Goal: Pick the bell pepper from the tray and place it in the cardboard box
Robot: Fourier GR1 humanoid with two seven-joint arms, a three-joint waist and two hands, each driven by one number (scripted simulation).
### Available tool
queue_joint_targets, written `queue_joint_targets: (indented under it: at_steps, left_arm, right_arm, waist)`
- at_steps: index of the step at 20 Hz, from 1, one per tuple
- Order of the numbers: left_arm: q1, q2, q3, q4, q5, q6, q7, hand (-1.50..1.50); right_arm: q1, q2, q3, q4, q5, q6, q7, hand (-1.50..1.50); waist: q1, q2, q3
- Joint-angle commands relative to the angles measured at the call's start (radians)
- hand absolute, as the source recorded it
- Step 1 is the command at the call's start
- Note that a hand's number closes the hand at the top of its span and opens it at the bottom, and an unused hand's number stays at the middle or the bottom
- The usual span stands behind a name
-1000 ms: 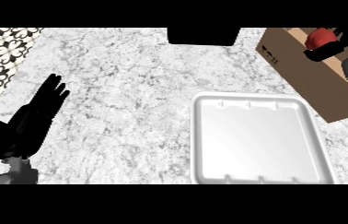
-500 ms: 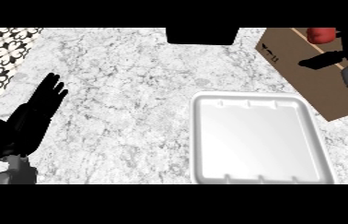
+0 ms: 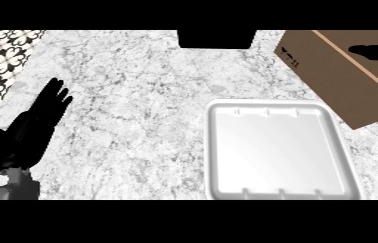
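The white tray (image 3: 221, 152) lies on the marble counter at the lower right, with nothing on it. The brown cardboard box (image 3: 325, 72) stands at the upper right, cut off by the view's edge. No bell pepper shows in the head view. Of my right hand (image 3: 363, 50) only a black tip shows, over the box at the right edge. My left hand (image 3: 38, 121) rests open at the left side, fingers pointing up, far from both tray and box.
A black object (image 3: 215, 38) sits at the counter's far edge, top middle, just left of the box. A black-and-white patterned surface (image 3: 13, 52) borders the counter at the upper left. Grey-veined marble counter (image 3: 133, 117) spreads between my left hand and the tray.
My right hand, which held the red pepper over the box, has moved right and almost out of view. The pepper no longer shows. The left hand stayed still.
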Motion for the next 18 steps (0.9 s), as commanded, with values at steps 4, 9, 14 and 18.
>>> queue_joint_targets:
  at_steps: [4, 9, 14, 18]
  left_arm:
    - [0.006, -0.015, -0.004, 0.071, -0.023, -0.02, -0.076, 0.0]
    - [-0.007, -0.044, -0.035, -0.045, -0.035, 0.046, 0.022, 0.0]
    - [-0.001, -0.008, 0.007, 0.013, -0.006, -0.004, -0.005, 0.0]
    - [0.021, -0.01, 0.007, 0.024, -0.009, -0.025, -0.042, 0.0]
  right_arm:
    - [0.071, -0.103, -0.111, 0.033, -0.134, 0.08, -0.085, -1.5]
    - [0.175, -0.212, -0.139, 0.064, -0.183, 0.244, -0.164, -1.5]
    - [0.184, -0.265, -0.127, 0.077, -0.195, 0.302, -0.203, -1.5]
    - [0.22, -0.281, -0.117, 0.09, -0.204, 0.315, -0.212, -1.5]
  waist:
    - [0.001, 0.005, 0.0]
    - [0.001, 0.003, 0.002]
    - [0.01, 0.005, 0.001]
    - [0.007, 0.003, 0.001]
